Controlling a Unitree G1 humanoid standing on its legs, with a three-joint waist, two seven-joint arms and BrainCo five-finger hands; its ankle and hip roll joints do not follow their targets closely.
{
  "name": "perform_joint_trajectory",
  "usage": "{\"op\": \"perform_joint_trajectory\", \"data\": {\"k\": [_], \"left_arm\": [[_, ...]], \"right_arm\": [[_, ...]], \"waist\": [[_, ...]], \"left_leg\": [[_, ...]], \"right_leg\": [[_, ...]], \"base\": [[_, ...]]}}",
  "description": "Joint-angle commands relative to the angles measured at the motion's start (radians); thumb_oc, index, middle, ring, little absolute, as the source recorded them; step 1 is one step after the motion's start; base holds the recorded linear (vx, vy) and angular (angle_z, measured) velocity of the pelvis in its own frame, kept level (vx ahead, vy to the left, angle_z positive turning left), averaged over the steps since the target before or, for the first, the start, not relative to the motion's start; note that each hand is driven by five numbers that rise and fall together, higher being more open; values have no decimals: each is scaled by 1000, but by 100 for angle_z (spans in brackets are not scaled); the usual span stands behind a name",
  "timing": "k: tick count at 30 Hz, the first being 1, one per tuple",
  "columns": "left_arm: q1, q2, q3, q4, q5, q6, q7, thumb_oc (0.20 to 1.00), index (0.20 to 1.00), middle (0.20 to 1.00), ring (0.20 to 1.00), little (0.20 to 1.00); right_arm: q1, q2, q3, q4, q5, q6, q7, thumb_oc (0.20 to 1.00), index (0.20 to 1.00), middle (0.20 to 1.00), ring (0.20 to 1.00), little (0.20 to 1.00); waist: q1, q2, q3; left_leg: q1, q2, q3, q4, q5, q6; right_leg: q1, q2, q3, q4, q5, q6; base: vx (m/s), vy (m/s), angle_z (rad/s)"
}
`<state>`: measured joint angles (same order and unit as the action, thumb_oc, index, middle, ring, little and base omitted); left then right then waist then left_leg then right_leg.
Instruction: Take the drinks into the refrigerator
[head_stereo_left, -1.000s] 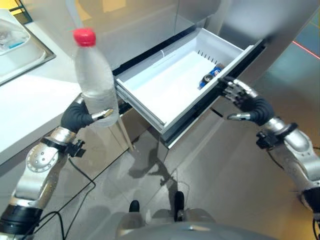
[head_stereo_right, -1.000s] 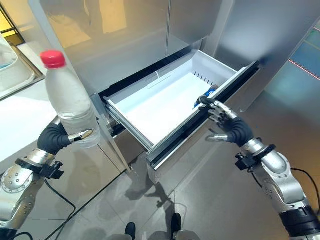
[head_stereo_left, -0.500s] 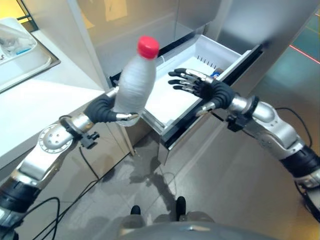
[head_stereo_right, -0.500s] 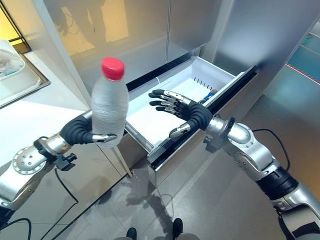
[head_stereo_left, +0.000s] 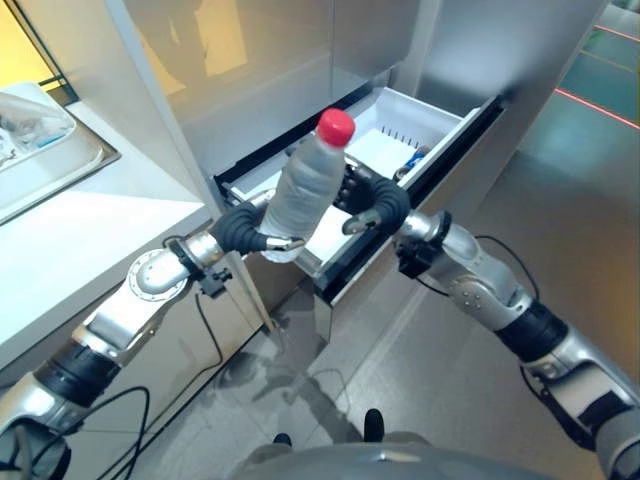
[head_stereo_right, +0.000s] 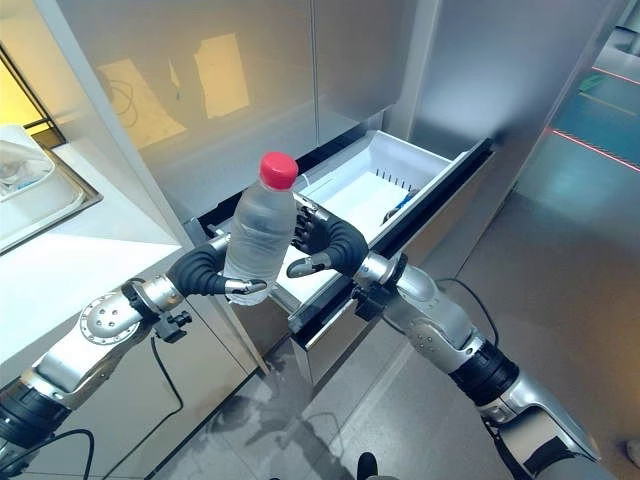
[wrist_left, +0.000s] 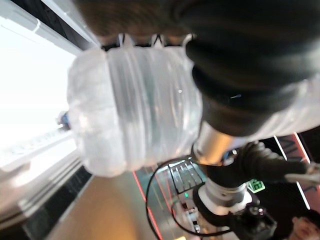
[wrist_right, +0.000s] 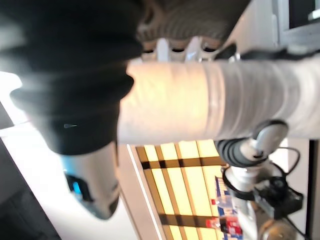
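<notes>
Left hand clamped on water bottle (red cap up, slightly tilted), held near open drawer. Right hand is at the bottle's far side, fingers open, not yet closed round it.

A white refrigerator drawer stands pulled open below steel doors, a small blue item lying inside near its front wall. To the left, a white countertop carries a sunken steel sink; grey floor spreads below.
</notes>
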<state>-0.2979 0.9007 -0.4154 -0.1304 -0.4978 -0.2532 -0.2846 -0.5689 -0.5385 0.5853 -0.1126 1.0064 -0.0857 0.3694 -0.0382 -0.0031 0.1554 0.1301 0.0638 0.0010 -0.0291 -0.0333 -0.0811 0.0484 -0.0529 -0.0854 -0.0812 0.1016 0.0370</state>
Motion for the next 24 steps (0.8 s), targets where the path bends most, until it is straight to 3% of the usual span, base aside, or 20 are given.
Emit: {"op": "perform_joint_trajectory", "data": {"k": [1, 16, 17, 18, 19, 20, 21, 23, 24], "left_arm": [[-168, -36, 12, 27, 13, -62, 76, 200, 200, 200, 200, 200], [-124, -61, 21, 31, 40, -45, 88, 200, 200, 200, 200, 200], [-123, -62, 22, 33, 40, -45, 87, 200, 200, 200, 200, 200], [-123, -60, 22, 32, 41, -44, 88, 200, 200, 200, 200, 200], [-126, -62, 19, 34, 44, -44, 90, 200, 200, 200, 200, 200], [-129, -62, 18, 37, 45, -44, 93, 200, 200, 200, 200, 200], [-134, -61, 15, 40, 45, -42, 93, 200, 200, 200, 200, 200], [-141, -54, 13, 40, 47, -42, 94, 200, 200, 200, 200, 200], [-144, -52, 11, 39, 46, -41, 96, 200, 200, 200, 200, 200]], "right_arm": [[-52, 90, 86, -136, 71, -3, 70, 1000, 1000, 1000, 1000, 1000], [-83, 122, 119, -182, 108, -8, 47, 1000, 1000, 1000, 1000, 1000], [-84, 120, 122, -182, 106, -6, 48, 649, 649, 649, 649, 649], [-85, 117, 124, -190, 107, -4, 49, 564, 564, 564, 564, 564], [-90, 117, 128, -196, 109, -3, 51, 357, 357, 357, 357, 357], [-93, 116, 132, -195, 110, -1, 51, 423, 423, 423, 423, 423], [-99, 114, 136, -195, 111, 0, 50, 611, 611, 611, 611, 611], [-102, 120, 141, -191, 122, 2, 49, 859, 859, 859, 859, 859], [-100, 125, 144, -186, 124, 1, 45, 812, 812, 812, 812, 812]], "waist": [[4, -16, -33], [2, -15, -34], [2, -15, -35], [2, -16, -35], [2, -16, -36], [3, -16, -36], [2, -16, -36], [4, -15, -36], [5, -14, -37]], "left_leg": [[-20, -32, 16, 60, -58, 44], [-19, -26, 16, 61, -54, 41], [-21, -27, 14, 61, -54, 40], [-21, -26, 13, 61, -53, 40], [-21, -26, 13, 62, -53, 40], [-22, -27, 12, 62, -53, 40], [-22, -27, 11, 62, -53, 40], [-23, -28, 10, 64, -54, 41], [-23, -28, 10, 64, -54, 42]], "right_leg": [[28, -27, -9, 146, -180, 46], [36, -26, -6, 134, -177, 40], [37, -27, -6, 132, -177, 40], [39, -27, -7, 129, -176, 40], [40, -27, -6, 128, -176, 39], [40, -27, -6, 128, -176, 39], [40, -27, -6, 129, -176, 38], [39, -27, -6, 131, -177, 38], [39, -27, -6, 132, -177, 39]], "base": [[0, 0, 0], [-2, -4, -3], [0, 0, 0], [0, 0, 0], [0, 0, 0], [0, 0, 0], [0, 0, 0], [0, 0, 0], [0, 0, 0]]}}
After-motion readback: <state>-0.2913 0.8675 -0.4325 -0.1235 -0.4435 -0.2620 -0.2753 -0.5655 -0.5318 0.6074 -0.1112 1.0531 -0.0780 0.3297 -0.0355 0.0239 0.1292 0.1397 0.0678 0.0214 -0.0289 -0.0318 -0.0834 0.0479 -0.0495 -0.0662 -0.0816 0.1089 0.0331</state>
